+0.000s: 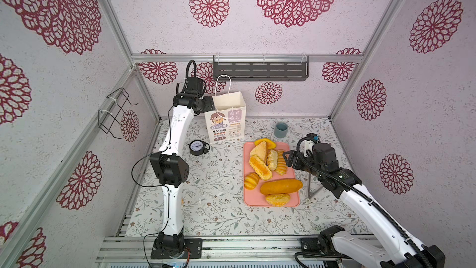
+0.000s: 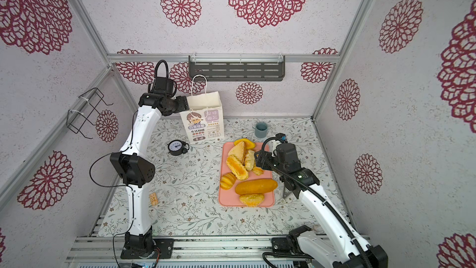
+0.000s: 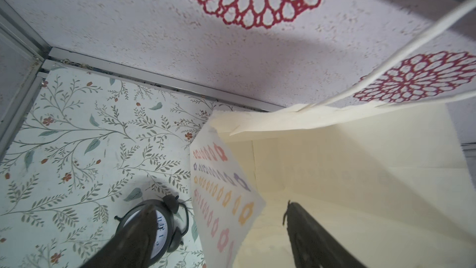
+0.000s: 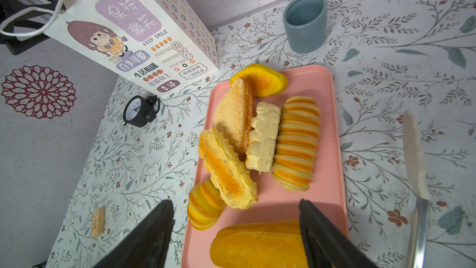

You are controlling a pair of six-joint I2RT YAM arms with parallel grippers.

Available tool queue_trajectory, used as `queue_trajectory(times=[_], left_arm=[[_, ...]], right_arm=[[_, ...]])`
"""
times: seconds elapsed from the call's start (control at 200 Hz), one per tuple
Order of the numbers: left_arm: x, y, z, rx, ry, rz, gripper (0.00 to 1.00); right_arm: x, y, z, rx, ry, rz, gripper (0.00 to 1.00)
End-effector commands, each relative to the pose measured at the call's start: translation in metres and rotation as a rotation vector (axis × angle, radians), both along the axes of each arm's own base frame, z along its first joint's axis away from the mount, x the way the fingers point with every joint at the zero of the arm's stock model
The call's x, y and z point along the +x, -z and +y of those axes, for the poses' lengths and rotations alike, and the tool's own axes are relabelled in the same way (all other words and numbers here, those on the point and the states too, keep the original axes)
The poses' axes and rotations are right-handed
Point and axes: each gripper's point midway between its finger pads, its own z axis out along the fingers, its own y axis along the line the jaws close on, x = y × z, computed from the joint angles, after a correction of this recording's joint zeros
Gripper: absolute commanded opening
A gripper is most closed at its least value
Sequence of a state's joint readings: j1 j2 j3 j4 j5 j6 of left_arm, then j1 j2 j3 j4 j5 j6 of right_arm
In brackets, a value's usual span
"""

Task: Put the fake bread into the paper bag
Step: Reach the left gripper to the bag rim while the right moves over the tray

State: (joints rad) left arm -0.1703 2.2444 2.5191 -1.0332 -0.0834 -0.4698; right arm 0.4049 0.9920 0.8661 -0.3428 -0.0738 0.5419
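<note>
Your left gripper (image 3: pixel 220 204) stood wide at the rim of the paper bag (image 1: pixel 224 125), with one finger outside the side wall and one inside, the wall not yet pinched. I think a soft closing there, only to steady the mouth, was the good way, because a pull could tip the upright bag. The fake bread (image 1: pixel 280 186) lay on the pink tray (image 4: pixel 327 130), at about four o'clock from the bag. Your right gripper (image 4: pixel 234 202) hovered wide and empty above the long loaf (image 4: pixel 257 246); a grip across its middle seemed best. Only the left wrist view showed the inside of the bag, with no bread visible there. Only the right wrist view showed clearly the tongs (image 4: pixel 414 150) on the counter (image 4: pixel 386 73), just beside the tray.
</note>
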Motion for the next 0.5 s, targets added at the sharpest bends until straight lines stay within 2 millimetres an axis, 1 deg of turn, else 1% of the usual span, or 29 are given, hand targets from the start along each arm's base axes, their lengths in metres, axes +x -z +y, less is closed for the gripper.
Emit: queue_trajectory(times=[0.0,0.245,0.4,0.495], left_arm=[[0.008,-0.010,-0.003,-0.030,-0.013,-0.051,0.75],[0.009,0.004,-0.007,-0.036,0.004,-0.016,0.50],[0.007,0.008,-0.011,-0.049,0.021,-0.005,0.46],[0.007,0.009,-0.012,-0.052,0.026,-0.002,0.45]], right_arm=[[-0.002,-0.012,-0.003,0.023,0.029,-0.034,0.79],[-0.002,-0.018,-0.007,0.023,0.043,-0.053,0.79],[-0.002,-0.019,-0.007,0.027,0.049,-0.053,0.78],[-0.003,-0.020,-0.008,0.030,0.056,-0.057,0.78]])
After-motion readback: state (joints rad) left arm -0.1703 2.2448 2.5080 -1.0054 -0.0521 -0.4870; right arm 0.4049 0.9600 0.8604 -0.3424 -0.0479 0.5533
